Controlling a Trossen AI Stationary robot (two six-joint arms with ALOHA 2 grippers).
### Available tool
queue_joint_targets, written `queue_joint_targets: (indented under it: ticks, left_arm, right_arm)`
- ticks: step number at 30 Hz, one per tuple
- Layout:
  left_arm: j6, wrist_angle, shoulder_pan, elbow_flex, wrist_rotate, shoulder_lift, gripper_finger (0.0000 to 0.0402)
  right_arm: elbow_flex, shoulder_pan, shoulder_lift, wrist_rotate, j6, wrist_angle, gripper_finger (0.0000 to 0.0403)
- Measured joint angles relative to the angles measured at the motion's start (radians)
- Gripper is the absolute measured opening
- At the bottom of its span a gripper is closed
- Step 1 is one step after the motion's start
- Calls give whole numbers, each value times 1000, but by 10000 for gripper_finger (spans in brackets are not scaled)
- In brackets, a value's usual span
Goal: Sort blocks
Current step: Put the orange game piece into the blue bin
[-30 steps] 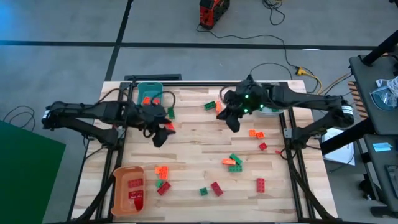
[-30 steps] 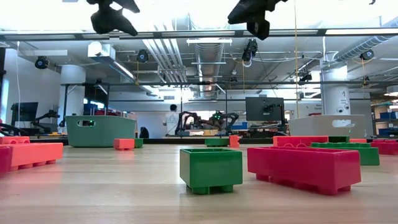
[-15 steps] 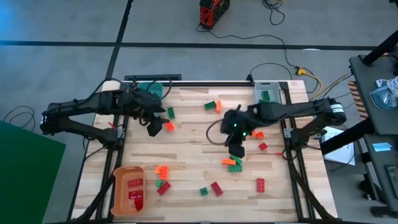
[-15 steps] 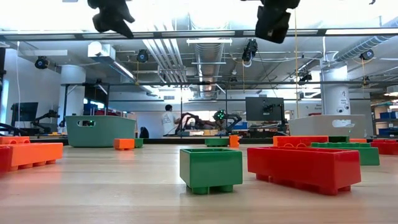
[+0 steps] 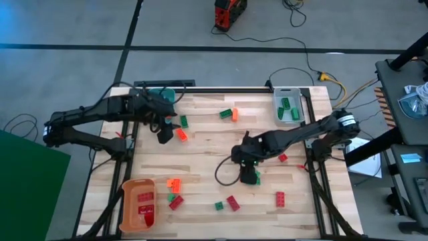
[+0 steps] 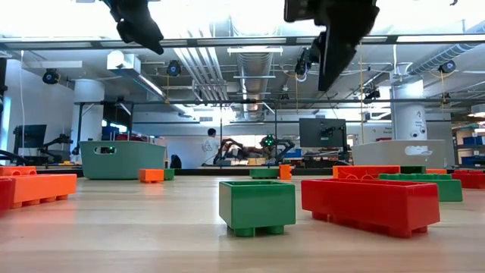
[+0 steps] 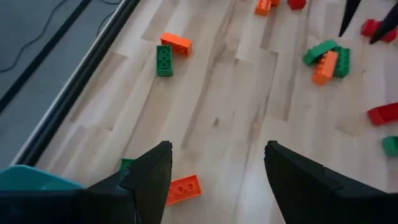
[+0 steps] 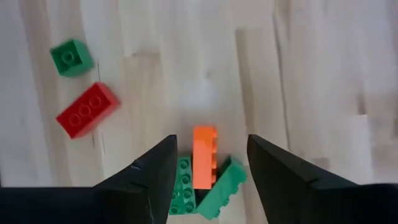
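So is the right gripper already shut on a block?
No: the right gripper is open above the orange block, its fingers apart either side.

Pretty clearly a robotics lab, big open industrial-style space. Low view looks past the wooden table into a hall with exposed ceiling pipes and ducts, strip lights, concrete pillars, and another robot arm station further back with a person standing at it, plus a monitor. From above you get a grey concrete floor with taped lines, loose cables running to the table, and a metal frame around the table carrying the arms.
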Motion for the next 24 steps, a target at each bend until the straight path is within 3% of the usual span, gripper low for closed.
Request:
queue_joint_targets:
  ticks: [8, 24]
  left_arm:
    - [45, -4, 39, -14, 11, -13, 231]
    - [57, -3, 41, -35, 18, -21, 231]
  right_arm:
    - [-66, 19, 81, 0, -1, 54, 194]
    - [-71, 19, 272, -55, 26, 109, 193]
